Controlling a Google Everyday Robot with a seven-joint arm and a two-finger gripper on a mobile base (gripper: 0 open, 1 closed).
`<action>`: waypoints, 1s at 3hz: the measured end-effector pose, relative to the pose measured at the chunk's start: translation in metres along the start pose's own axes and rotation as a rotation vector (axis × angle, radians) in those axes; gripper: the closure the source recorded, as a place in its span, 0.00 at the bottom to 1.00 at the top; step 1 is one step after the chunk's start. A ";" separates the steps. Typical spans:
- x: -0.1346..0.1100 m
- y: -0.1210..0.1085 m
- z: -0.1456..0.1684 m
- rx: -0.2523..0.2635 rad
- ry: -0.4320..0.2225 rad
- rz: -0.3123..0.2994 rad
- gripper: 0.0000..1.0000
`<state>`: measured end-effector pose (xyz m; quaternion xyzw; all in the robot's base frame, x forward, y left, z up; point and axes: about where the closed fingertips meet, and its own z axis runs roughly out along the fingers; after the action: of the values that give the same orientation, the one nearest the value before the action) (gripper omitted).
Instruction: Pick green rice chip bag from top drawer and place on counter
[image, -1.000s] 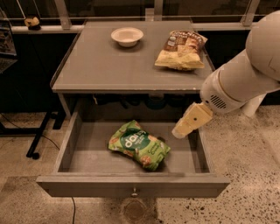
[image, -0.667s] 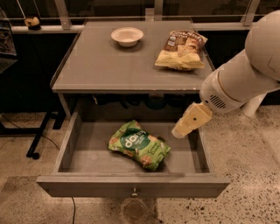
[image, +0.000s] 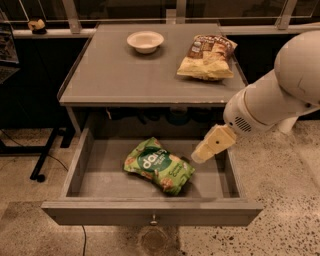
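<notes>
The green rice chip bag (image: 159, 165) lies flat in the middle of the open top drawer (image: 150, 212), which is pulled out toward the camera with its small knob at the front centre. The counter (image: 135, 75) is the grey top of the cabinet above it. My gripper (image: 204, 151) hangs from the white arm at the right. It is over the drawer's right part, just right of the bag and slightly above it, not touching it.
A white bowl (image: 145, 41) stands at the counter's back centre. A larger yellow-and-brown chip bag (image: 207, 56) lies at the counter's back right. The white arm (image: 280, 95) fills the right side. The floor is speckled, with a black stand leg (image: 42, 160) at left.
</notes>
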<state>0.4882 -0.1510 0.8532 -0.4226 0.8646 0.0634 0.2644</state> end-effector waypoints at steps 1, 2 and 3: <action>0.012 0.001 0.027 -0.011 -0.012 0.042 0.00; 0.022 0.001 0.061 0.018 -0.024 0.081 0.00; 0.026 0.005 0.102 0.017 -0.023 0.116 0.00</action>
<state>0.5124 -0.1318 0.7530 -0.3685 0.8851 0.0761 0.2738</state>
